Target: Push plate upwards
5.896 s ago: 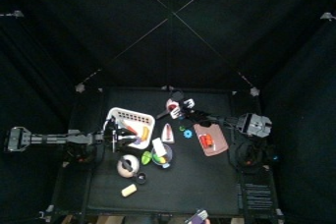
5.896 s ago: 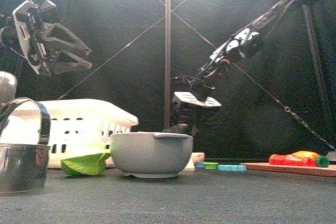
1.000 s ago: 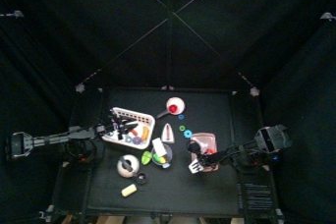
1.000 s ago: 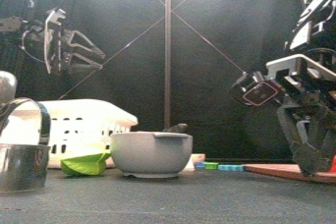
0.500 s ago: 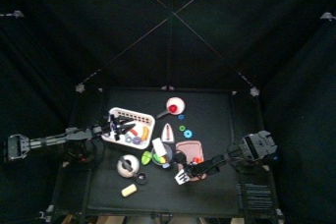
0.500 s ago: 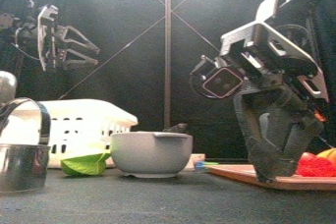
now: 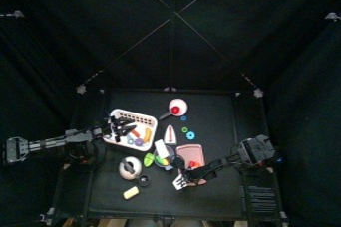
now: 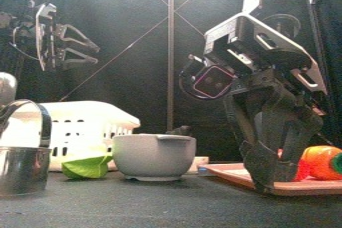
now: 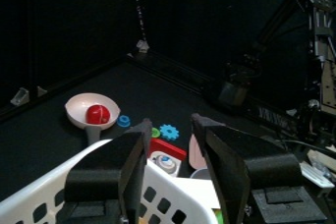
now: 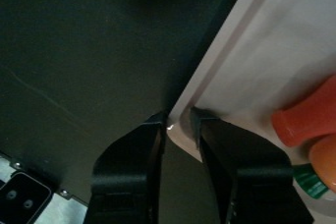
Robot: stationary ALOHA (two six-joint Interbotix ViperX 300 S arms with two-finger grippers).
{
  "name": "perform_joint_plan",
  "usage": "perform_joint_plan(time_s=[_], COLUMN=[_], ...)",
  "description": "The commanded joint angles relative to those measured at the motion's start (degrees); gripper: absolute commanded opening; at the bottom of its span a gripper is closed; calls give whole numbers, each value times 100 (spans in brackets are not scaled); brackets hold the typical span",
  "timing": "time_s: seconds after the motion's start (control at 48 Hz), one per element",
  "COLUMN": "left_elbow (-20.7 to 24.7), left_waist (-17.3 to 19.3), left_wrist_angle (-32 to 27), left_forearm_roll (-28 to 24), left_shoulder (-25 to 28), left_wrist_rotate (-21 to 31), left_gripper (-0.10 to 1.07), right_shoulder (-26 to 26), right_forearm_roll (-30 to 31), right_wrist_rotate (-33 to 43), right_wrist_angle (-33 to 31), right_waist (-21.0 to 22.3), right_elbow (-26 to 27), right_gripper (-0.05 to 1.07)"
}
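Moved since earlier: the right gripper (image 7: 185, 178) has swung from the table's right side down toward the front edge, and now sits at the plate's (image 7: 190, 154) near rim; in the front view it has grown from a shape at the right edge to one filling the right half.
Plate: flat, salmon-pink, lying on the table (image 7: 226, 121) right of centre and toward the front, with an orange-red thing (image 8: 318, 161) on it.
Right gripper: tips lowered to the table surface at the plate's front edge (image 10: 217, 66); in the wrist view the two jaws stand a little apart with the rim running just at their tips. They grip nothing that I can see.
Left gripper: raised above the white basket (image 7: 132, 128) at the left (image 7: 115, 132); its jaws stand apart in its own wrist view (image 9: 168, 140), with nothing between them.
Basket: white, perforated, left of the plate and apart from it.
Grey bowl (image 8: 154, 156): at the front, between basket and plate in the front view.
Red-and-white round thing (image 7: 178, 108): toward the table's back, well apart from the plate.
Metal cup (image 8: 23, 162): at the near left in the front view.
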State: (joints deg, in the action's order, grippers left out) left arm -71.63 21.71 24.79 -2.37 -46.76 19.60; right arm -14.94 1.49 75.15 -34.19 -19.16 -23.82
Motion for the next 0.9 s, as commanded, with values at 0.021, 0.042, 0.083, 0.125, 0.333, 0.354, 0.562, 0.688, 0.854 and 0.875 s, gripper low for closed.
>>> perform_joint_plan(time_s=[0.021, 0.042, 0.083, 0.125, 0.333, 0.354, 0.562, 0.688, 0.854, 0.875], left_elbow=[70, 70, 70, 70, 70, 70, 62, 62, 62, 62], left_waist=[18, 18, 18, 18, 18, 18, 18, 18, 18, 18], left_wrist_angle=[26, 26, 26, 26, 26, 18, 26, 26, 18, 26], left_forearm_roll=[0, 0, 0, 0, 0, 0, 0, 0, 0, 0], left_shoulder=[9, 9, 9, 9, 9, 9, 9, 9, 9, 0], left_wrist_rotate=[-9, -9, -9, -9, -9, -9, -9, -9, -9, -9], left_gripper=[79, 79, 79, 79, 79, 79, 79, 79, 79, 79], right_shoulder=[0, 9, 9, 26, 272, 299, 360, 360, 360, 369], right_forearm_roll=[-26, -26, -26, -26, 26, 35, 62, 141, 272, 281], right_wrist_rotate=[18, 18, 26, 18, 0, 9, 9, -9, 9, 9], right_wrist_angle=[-9, -9, -9, -9, 70, 105, 633, 712, 686, 686], right_waist=[-26, -18, -18, -18, 26, 35, 35, 44, 44, 44], right_elbow=[-62, -62, -70, -70, -97, -105, -246, -299, -334, -343], right_gripper=[65, 65, 65, 64, 64, 64, 64, 64, 64, 64])
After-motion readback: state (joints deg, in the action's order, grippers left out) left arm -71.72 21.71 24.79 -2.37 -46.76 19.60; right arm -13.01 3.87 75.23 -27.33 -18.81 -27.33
